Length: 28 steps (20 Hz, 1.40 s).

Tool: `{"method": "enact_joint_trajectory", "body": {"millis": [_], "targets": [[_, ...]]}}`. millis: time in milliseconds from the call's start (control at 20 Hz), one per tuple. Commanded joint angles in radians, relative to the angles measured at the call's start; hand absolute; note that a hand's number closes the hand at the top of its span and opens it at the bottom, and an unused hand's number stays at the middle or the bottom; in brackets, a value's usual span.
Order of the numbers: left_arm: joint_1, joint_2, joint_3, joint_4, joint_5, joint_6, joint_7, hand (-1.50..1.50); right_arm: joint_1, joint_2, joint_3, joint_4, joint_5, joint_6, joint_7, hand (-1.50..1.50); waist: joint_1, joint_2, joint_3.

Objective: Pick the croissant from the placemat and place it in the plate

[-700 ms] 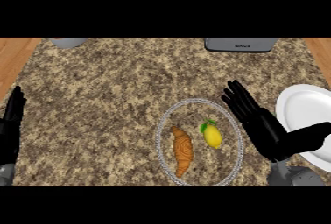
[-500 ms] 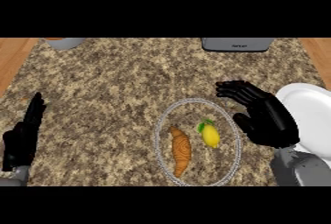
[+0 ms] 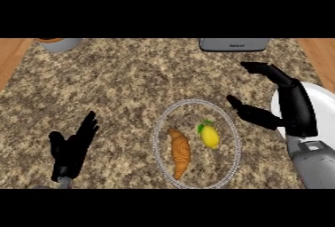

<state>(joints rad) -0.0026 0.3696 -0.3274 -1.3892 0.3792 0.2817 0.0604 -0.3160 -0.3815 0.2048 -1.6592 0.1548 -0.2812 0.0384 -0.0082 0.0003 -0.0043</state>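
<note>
Golden-brown ridged croissant on round placemat; right robot hand open, empty.

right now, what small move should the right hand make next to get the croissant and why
Probably swing the open black right hand left and down toward the orange-brown croissant. The hand hangs over the white plate's edge, apart from the oval grey-rimmed placemat, and the croissant lies untouched left of the yellow lemon, which it should avoid.

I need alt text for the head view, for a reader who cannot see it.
A croissant and a lemon lie on a round placemat on a stone counter. The open right hand hangs beside the mat, over a white plate. The open left hand shows at lower left.
</note>
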Motion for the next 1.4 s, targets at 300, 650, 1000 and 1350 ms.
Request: {"method": "enact_joint_trajectory", "body": {"millis": [300, 650, 1000, 1350], "targets": [[0.012, -0.075, -0.008, -0.008, -0.032, -0.018, 0.047, 0.00, 0.156, -0.030, 0.101, -0.187, 0.224, 0.038, 0.090, -1.50, 0.001, -0.003, 0.004], [-0.027, -0.062, 0.010, 0.012, -0.007, -0.050, 0.078, 0.00, 0.017, -0.130, 0.279, -0.247, 0.339, 0.347, 0.487, -1.50, 0.005, -0.006, 0.001], [-0.013, -0.085, 0.007, -0.045, -0.045, -0.021, 0.090, 0.00, -0.087, 0.038, 0.431, -0.191, 0.475, 0.479, 0.742, -1.50, 0.018, -0.002, 0.004], [0.002, -0.101, 0.048, 0.040, -0.074, -0.081, 0.040, 0.00, -0.085, 0.214, 0.497, -0.045, 0.639, 0.472, 0.772, -1.50, 0.013, 0.000, 0.004]]}}
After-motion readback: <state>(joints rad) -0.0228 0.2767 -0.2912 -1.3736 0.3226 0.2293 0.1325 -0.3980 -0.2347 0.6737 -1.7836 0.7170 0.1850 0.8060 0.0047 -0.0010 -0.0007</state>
